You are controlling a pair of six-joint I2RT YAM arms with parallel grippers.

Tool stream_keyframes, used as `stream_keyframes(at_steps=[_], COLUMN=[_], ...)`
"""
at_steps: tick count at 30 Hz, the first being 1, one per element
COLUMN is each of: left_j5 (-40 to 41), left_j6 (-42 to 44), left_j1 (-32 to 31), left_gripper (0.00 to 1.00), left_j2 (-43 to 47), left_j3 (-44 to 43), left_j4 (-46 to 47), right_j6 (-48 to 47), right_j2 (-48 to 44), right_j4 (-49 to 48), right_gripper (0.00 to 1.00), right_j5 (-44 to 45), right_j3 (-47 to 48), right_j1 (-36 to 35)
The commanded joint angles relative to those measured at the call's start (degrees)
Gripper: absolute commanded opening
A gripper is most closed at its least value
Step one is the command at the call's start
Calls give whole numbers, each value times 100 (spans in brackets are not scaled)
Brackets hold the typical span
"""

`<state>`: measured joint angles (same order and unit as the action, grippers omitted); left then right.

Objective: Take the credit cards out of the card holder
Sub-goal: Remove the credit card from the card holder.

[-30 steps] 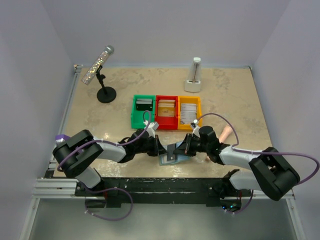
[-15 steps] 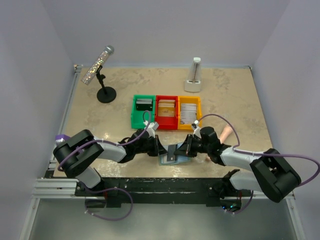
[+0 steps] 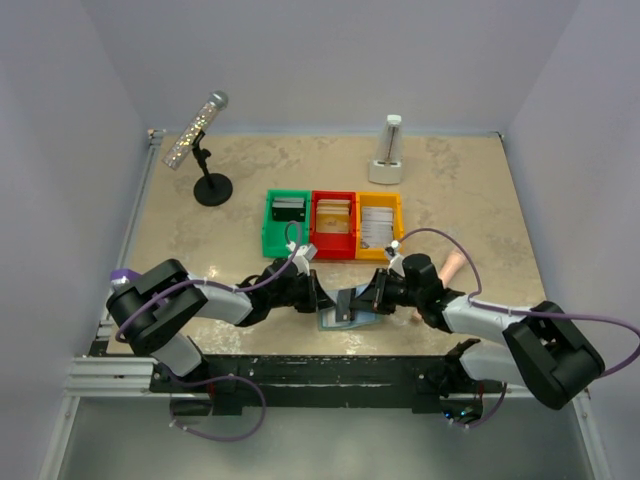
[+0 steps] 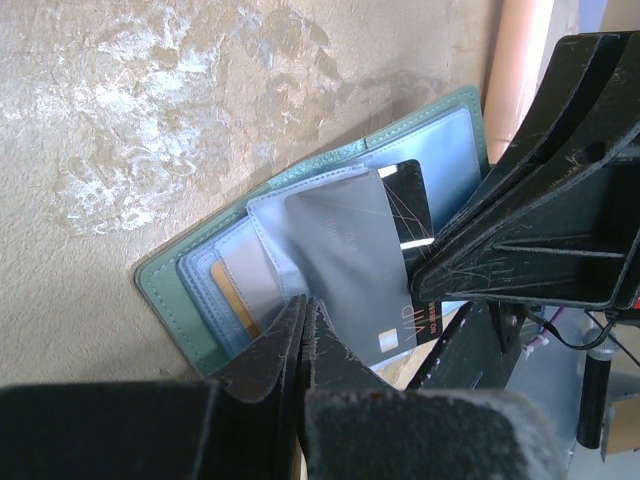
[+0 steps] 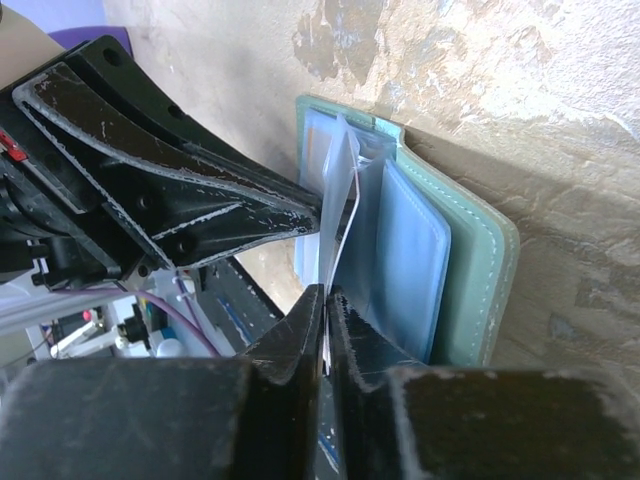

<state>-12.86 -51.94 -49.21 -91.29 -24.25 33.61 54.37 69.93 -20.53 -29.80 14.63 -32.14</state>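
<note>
Card holder [image 3: 345, 310] lying open at the worktop's [image 3: 450, 200] near edge: left tool [image 3: 318, 295], fully closed, pressing against its pocket leaves; right tool [image 3: 368, 296] narrowly pinching one of the credit cards [image 4: 345, 250], only the black one sitting partly out, none yet freed.

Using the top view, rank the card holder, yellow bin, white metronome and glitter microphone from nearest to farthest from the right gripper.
1. card holder, front centre, at the right gripper fingertips.
2. yellow bin, just behind, mid-table.
3. white metronome, back edge, right of centre.
4. glitter microphone, back left corner.
</note>
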Motion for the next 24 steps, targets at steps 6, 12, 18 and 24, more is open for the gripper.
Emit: stream_keyframes(at_steps=[6, 12, 18, 24], left_j5=[539, 495, 451, 408], left_j6=[272, 272, 264, 272], left_j1=[8, -1, -1, -10], left_gripper=[0, 0, 0, 0], left_j2=[-381, -408, -460, -495], left_j3=[254, 219, 201, 193], left_j4=[-1295, -1269, -1216, -1181], right_j6=[126, 162, 206, 214], right_j2=[108, 293, 425, 469], right_j4=[-732, -882, -979, -979], right_gripper=[27, 29, 29, 28], right_j5=[-544, -606, -667, -702], right_j3=[75, 110, 136, 180], right_j1=[32, 32, 24, 32])
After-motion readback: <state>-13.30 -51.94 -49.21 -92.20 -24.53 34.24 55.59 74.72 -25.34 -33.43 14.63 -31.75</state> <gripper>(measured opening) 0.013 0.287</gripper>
